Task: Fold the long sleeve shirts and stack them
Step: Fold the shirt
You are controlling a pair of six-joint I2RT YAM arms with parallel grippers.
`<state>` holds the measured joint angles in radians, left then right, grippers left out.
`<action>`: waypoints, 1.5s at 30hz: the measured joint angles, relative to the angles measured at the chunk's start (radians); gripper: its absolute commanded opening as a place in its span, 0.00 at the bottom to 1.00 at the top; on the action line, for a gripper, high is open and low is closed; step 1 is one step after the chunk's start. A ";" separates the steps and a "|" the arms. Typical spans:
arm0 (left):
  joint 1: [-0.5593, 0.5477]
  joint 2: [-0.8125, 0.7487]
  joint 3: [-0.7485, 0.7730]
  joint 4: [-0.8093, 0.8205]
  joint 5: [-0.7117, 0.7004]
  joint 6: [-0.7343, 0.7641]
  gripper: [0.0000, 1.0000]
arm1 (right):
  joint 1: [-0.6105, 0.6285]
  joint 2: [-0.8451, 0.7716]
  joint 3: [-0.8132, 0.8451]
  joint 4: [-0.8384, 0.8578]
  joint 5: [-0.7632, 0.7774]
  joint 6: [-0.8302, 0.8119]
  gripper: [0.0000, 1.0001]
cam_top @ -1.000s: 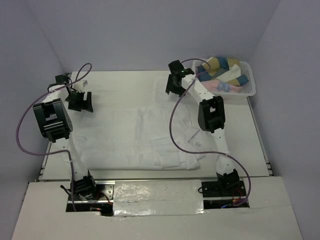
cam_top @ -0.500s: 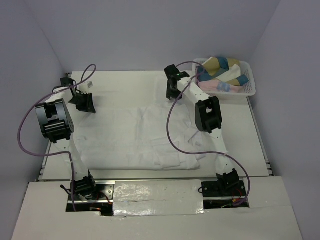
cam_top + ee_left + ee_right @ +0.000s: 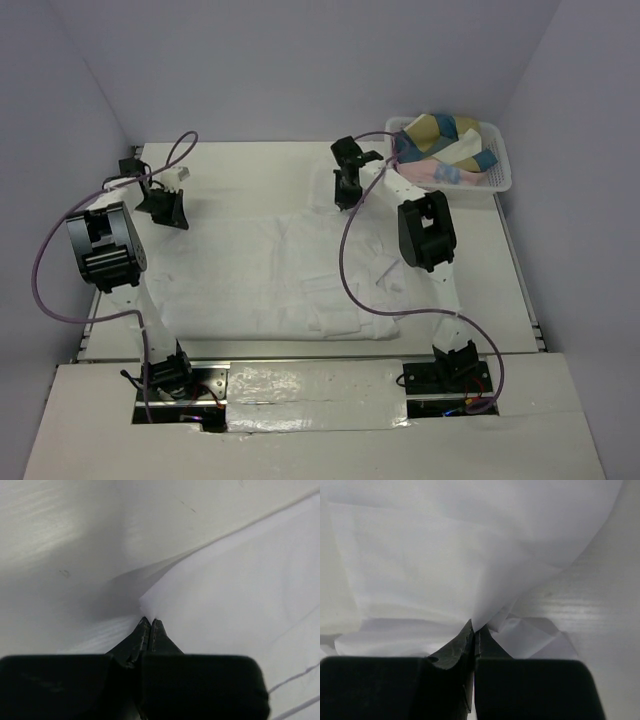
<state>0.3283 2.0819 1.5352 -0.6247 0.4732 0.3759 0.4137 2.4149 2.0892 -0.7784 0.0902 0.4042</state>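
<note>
- Clamped shut on the shirt's (image 3: 250,275) far left corner with the left gripper (image 3: 150,623).
- Pinched tight on its far edge, toward the right, with the right gripper (image 3: 474,628).

A white shirt (image 3: 290,275) lies spread flat on the table (image 3: 250,165), reaching from one claw to the other. The left gripper (image 3: 165,210) points down at the cloth's far left corner, and the garment runs off to its right and back toward the arm bases. The right gripper (image 3: 345,190) hangs at the cloth's far edge. Near that claw, on its right, stands a white lattice basket (image 3: 503,175) holding coloured cloths (image 3: 440,135). Purple cables (image 3: 343,262) loop along both arms
</note>
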 measured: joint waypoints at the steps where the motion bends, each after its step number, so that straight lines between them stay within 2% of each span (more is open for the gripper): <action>1: 0.000 -0.020 -0.014 -0.009 0.004 0.039 0.00 | 0.003 -0.033 -0.050 0.016 -0.005 -0.002 0.00; 3: 0.000 -0.066 -0.033 -0.037 0.013 0.120 0.00 | 0.013 -0.109 -0.143 0.032 -0.016 -0.002 0.00; 12: 0.027 -0.314 -0.126 -0.167 0.078 0.476 0.00 | 0.099 -0.645 -0.594 0.180 0.005 0.008 0.00; 18: 0.079 -0.409 -0.259 -0.216 0.098 0.684 0.01 | 0.144 -0.811 -0.832 0.238 0.031 0.042 0.00; 23: 0.088 -0.483 -0.385 -0.279 0.108 0.862 0.14 | 0.172 -0.883 -0.993 0.246 0.037 0.079 0.00; 26: 0.095 -0.497 -0.418 -0.314 0.109 0.952 0.28 | 0.199 -0.917 -1.056 0.257 0.037 0.105 0.00; 27: 0.102 -0.504 -0.425 -0.327 0.109 0.988 0.36 | 0.206 -0.925 -1.074 0.267 0.037 0.113 0.00; 29: 0.117 -0.520 -0.432 -0.360 0.105 1.053 0.41 | 0.217 -0.937 -1.110 0.283 0.037 0.129 0.00; 32: 0.130 -0.551 -0.439 -0.425 0.069 1.181 0.60 | 0.226 -0.941 -1.149 0.298 0.036 0.145 0.00; 35: 0.131 -0.586 -0.466 -0.497 0.006 1.293 0.69 | 0.227 -0.941 -1.170 0.314 0.037 0.154 0.00; 39: 0.132 -0.624 -0.483 -0.529 -0.050 1.349 0.75 | 0.228 -0.942 -1.183 0.344 0.031 0.157 0.00; 45: 0.131 -0.670 -0.489 -0.466 -0.022 1.326 0.76 | 0.228 -0.945 -1.208 0.394 0.018 0.166 0.00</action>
<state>0.4595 1.4117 1.0458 -1.0908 0.4515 1.7020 0.6418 1.4700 0.8810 -0.3847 0.1078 0.5697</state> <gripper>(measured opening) 0.763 0.010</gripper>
